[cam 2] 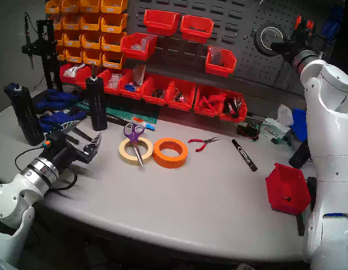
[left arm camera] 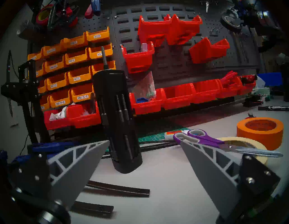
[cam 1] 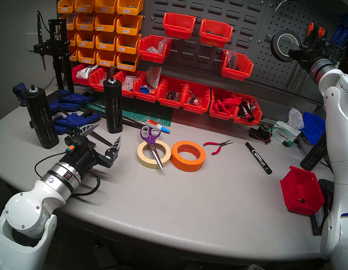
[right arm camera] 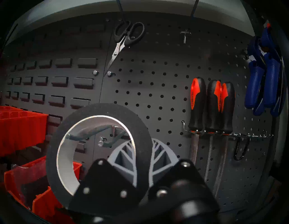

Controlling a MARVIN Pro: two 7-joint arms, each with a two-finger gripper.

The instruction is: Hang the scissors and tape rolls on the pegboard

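A grey worktop (cam 1: 179, 201) runs along a back wall of storage panels, with the dark perforated pegboard (cam 1: 280, 64) at the wall's right end. High at that panel, the right gripper (right arm camera: 141, 150) is clamped on the black tape roll (right arm camera: 100, 150), one finger (right arm camera: 123, 154) inside the white core and the other outside the wall of the roll. A metal hook (right arm camera: 93, 133) shows through the roll's opening; whether the roll rests on it cannot be told. Toward the middle of the worktop the beige tape roll (cam 1: 153, 154) and the orange tape roll (cam 1: 188, 155) lie flat, touching side by side. The purple-handled scissors (cam 1: 152, 144) lie across the beige roll, handles toward the back edge. Near the worktop's left front, the left gripper (cam 1: 105, 137) hangs with its jaws spread wide and empty, pointing toward the wall.
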